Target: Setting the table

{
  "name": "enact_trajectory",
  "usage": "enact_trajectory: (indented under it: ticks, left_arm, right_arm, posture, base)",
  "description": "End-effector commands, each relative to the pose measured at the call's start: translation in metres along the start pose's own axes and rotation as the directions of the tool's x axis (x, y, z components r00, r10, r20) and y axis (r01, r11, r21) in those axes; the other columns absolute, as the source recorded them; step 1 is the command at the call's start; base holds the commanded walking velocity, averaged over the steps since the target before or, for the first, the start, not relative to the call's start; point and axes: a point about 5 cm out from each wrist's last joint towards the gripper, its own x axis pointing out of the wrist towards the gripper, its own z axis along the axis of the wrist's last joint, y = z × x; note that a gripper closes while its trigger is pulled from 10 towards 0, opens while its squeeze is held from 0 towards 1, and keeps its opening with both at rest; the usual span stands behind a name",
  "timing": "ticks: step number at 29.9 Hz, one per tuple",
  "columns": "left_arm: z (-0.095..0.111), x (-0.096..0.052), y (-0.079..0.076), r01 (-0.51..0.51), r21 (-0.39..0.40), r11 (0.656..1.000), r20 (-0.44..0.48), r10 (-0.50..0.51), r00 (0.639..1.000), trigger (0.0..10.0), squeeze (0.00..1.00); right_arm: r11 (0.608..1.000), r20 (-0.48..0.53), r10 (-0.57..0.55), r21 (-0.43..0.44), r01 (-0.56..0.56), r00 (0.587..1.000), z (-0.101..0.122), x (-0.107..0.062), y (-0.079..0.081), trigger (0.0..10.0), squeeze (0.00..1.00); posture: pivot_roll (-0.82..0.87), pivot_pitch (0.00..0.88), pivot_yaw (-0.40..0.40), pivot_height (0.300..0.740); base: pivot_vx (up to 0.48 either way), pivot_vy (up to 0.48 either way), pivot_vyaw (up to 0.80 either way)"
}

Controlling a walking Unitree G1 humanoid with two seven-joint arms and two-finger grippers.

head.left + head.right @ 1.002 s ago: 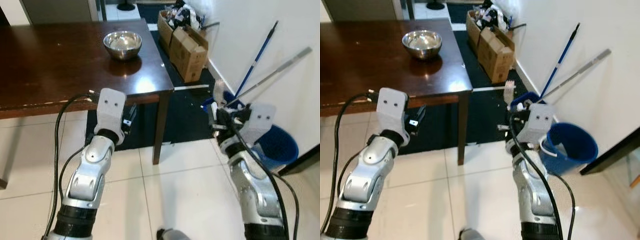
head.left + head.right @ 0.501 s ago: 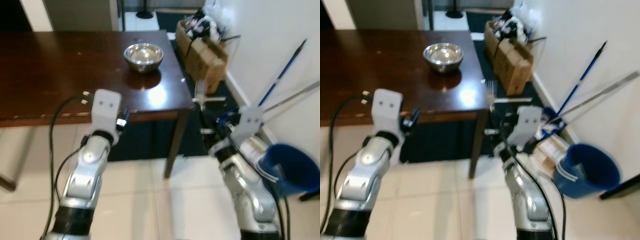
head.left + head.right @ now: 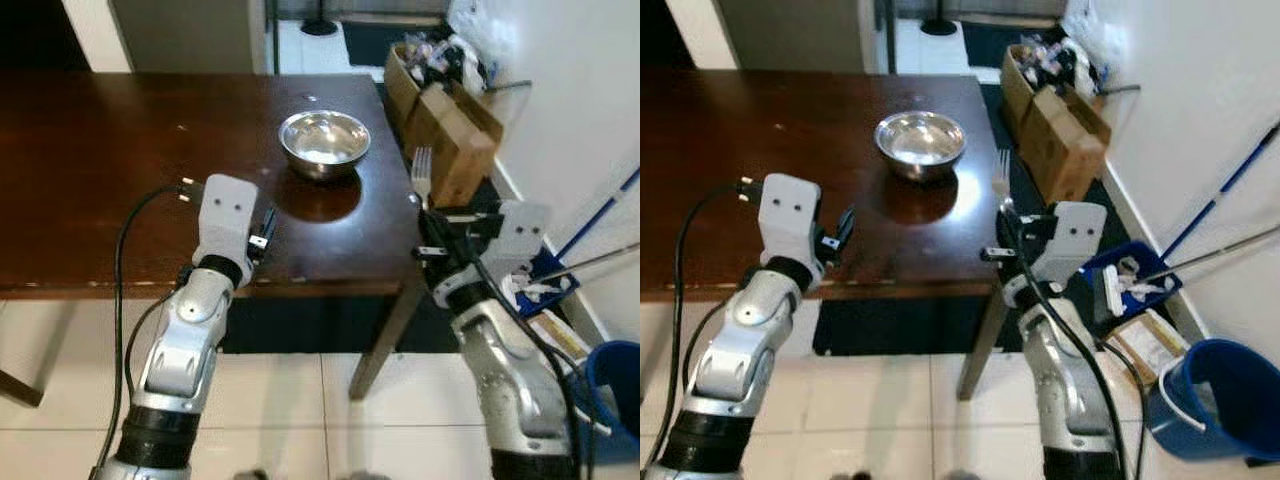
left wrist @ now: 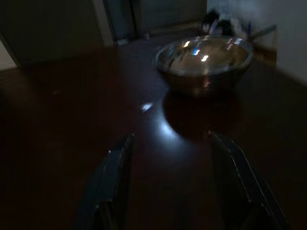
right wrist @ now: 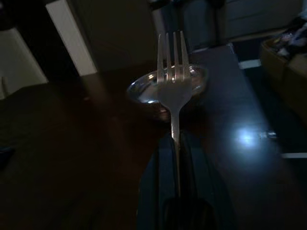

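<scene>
A large dark brown wooden table point(image 3: 120, 150) with a glossy, reflective top and a worn front edge is seen across most of the head views, standing on pale square floor tiles point(image 3: 300, 420) beside a dark mat point(image 3: 895, 325). Against the white wall to the robot's right, open cardboard boxes point(image 3: 445, 125) stuffed with bags are lined up, and a round blue plastic bucket point(image 3: 1205, 395) is set near long mop handles point(image 3: 1225, 215) that lean on the wall. Near the table's right end a round, shiny metal bowl point(image 3: 324, 141) is placed, its polished inside mirroring the light and a soft reflection of it lying on the wood below. The left gripper point(image 4: 175, 184) is held low over the tabletop, near the front edge, with its two black fingers spread apart and nothing between them; the bowl is seen ahead of it in the left wrist view. The right gripper point(image 3: 432, 222) is raised just off the table's right front corner, and its fingers are closed on the handle of a fork point(image 5: 172, 91). The fork is of silvery metal, slim-handled, with four straight tines, and it is held flat with the tines pointing forward, level with the table's right edge and apart from the bowl, which lies behind it in the right wrist view.
</scene>
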Motion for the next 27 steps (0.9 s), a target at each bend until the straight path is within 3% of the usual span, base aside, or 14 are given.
enact_trajectory:
  ticks: [1, 7, 14, 17, 19, 27]
  left_arm:
    - [0.002, 0.000, -0.007, 0.039, -0.005, 0.999, 0.018, -0.039, 0.999, 10.0, 0.00]
    - [0.003, -0.002, -0.015, 0.110, -0.009, 0.994, 0.020, -0.110, 0.994, 10.0, 0.00]
    - [0.003, -0.008, -0.024, 0.257, -0.025, 0.966, 0.016, -0.257, 0.966, 10.0, 0.00]
    - [0.007, -0.013, -0.026, 0.371, -0.067, 0.926, 0.034, -0.370, 0.928, 10.0, 0.00]
    - [0.012, -0.016, -0.025, 0.467, -0.030, 0.884, 0.052, -0.466, 0.884, 10.0, 0.00]
    - [0.021, -0.017, -0.018, 0.582, 0.038, 0.813, 0.031, -0.583, 0.812, 10.0, 0.00]
  right_arm:
    - [0.999, -0.004, -0.045, -0.021, 0.045, 0.999, -0.001, -0.003, -0.010, 10.0, 0.00]
    - [0.992, -0.006, -0.091, -0.090, 0.090, 0.996, 0.000, -0.004, -0.017, 10.0, 0.00]
    - [0.992, -0.053, -0.082, -0.101, 0.077, 0.995, -0.005, -0.004, -0.020, 10.0, 0.00]
    - [0.994, -0.103, -0.065, -0.096, 0.055, 0.993, -0.011, -0.002, -0.019, 10.0, 0.00]
    - [0.994, -0.179, -0.071, -0.095, 0.055, 0.981, -0.021, 0.000, -0.021, 10.0, 0.00]
    - [0.991, -0.249, -0.071, -0.125, 0.041, 0.966, -0.032, 0.015, -0.027, 10.0, 0.00]
  posture:
    - [-0.17, 0.031, 0.054, 0.740]
    - [-0.17, 0.032, 0.056, 0.740]
    - [-0.17, 0.035, 0.060, 0.740]
    - [-0.16, 0.037, 0.057, 0.740]
    - [-0.16, 0.039, 0.057, 0.740]
    - [-0.15, 0.046, 0.064, 0.740]
  base:
    - [0.322, 0.000, 0.00]
    - [0.301, 0.000, 0.00]
    - [0.154, 0.000, 0.00]
    - [0.000, 0.000, 0.00]
    - [0.000, 0.000, 0.00]
    - [0.000, 0.000, 0.00]
